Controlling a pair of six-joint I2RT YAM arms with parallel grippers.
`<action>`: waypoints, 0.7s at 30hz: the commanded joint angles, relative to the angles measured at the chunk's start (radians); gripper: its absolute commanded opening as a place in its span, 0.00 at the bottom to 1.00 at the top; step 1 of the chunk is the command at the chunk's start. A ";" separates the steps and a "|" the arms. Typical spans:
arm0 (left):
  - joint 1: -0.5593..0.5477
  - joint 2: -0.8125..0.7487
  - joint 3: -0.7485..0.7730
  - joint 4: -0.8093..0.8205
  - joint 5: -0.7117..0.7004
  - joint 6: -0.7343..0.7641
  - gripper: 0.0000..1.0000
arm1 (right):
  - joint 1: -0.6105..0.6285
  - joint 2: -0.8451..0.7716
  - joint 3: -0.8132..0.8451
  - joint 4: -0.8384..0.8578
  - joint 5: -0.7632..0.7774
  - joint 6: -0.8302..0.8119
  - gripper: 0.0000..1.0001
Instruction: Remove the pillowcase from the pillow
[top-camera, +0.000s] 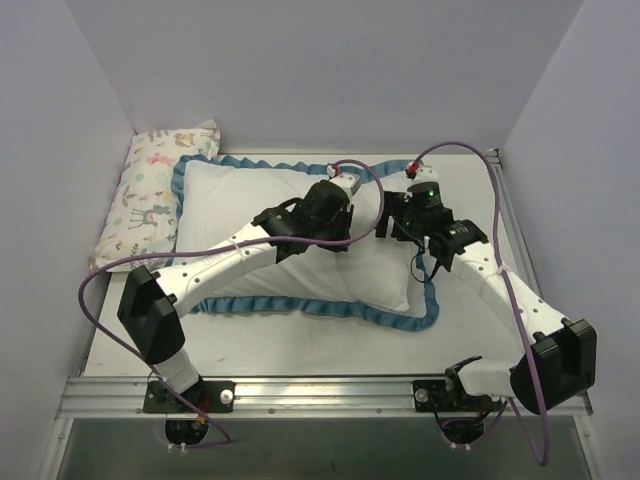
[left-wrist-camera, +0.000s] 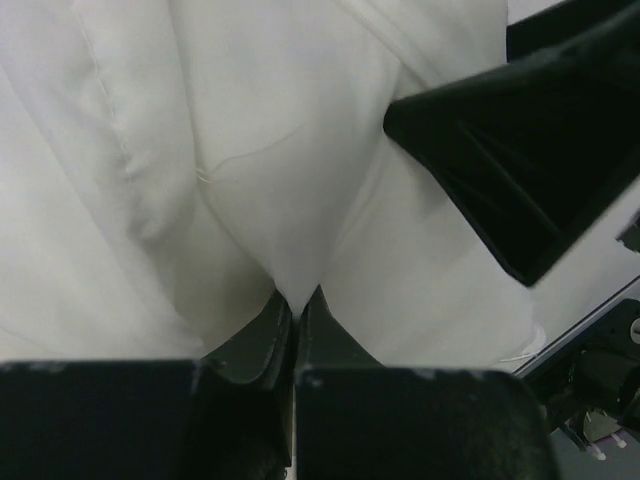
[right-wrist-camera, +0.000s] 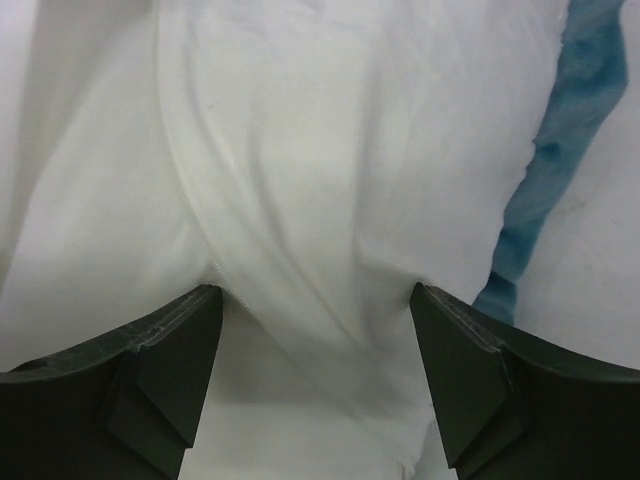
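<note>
The pillowcase (top-camera: 240, 205) lies with its plain white reverse up in the top view, and its blue ruffled trim (top-camera: 300, 307) runs round it. It is plump, so the pillow is inside and hidden. My left gripper (top-camera: 343, 238) is over the middle right of the case. In the left wrist view the left gripper (left-wrist-camera: 297, 300) is shut on a pinched fold of white fabric (left-wrist-camera: 270, 150). My right gripper (top-camera: 395, 226) is just to its right. In the right wrist view the right gripper (right-wrist-camera: 315, 300) is open and straddles a white fold (right-wrist-camera: 300, 200), with the trim (right-wrist-camera: 560, 150) at the right.
A smaller pastel animal-print pillow (top-camera: 160, 195) lies at the far left against the wall. Walls close in the table at the left, back and right. A metal rail (top-camera: 320, 390) runs along the near edge. A right finger (left-wrist-camera: 520, 170) shows close in the left wrist view.
</note>
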 joint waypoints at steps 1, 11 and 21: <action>-0.020 -0.086 -0.047 0.006 -0.064 -0.010 0.00 | -0.008 0.033 0.060 -0.051 0.213 -0.020 0.74; -0.074 -0.223 -0.215 0.038 -0.100 -0.053 0.00 | -0.115 0.108 0.097 -0.050 0.284 0.051 0.22; -0.145 -0.410 -0.383 0.047 -0.150 -0.122 0.00 | -0.276 0.300 0.227 -0.031 0.096 0.120 0.19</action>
